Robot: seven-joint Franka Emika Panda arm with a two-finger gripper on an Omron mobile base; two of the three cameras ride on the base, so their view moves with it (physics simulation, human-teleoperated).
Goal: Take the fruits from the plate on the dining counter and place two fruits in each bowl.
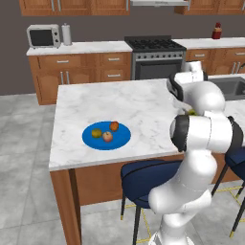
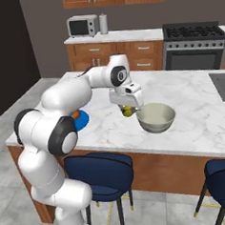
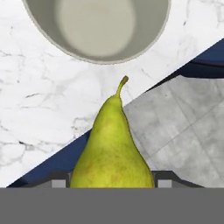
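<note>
The gripper [image 2: 127, 109] is clamped on a yellow-green pear [image 3: 112, 148] (stem pointing away from the hand), held above the marble dining counter [image 2: 190, 103] just beside the cream-grey bowl [image 2: 156, 117]; three fruits, olive-yellow [image 1: 96, 133], orange [image 1: 114, 126] and pinkish-red [image 1: 107, 136], lie on the blue plate [image 1: 122, 139]

Marble dining counter [image 1: 139, 103]: plate [image 1: 120, 139], bowl [image 2: 156, 117]

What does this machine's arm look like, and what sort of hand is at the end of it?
The arm is a chain of smooth, rounded glossy white segments, joined by dark bands at the joints. No loose cables show. At its end sits a boxy white hand, the gripper, with two small dark finger tips rather than real fingers.
</note>
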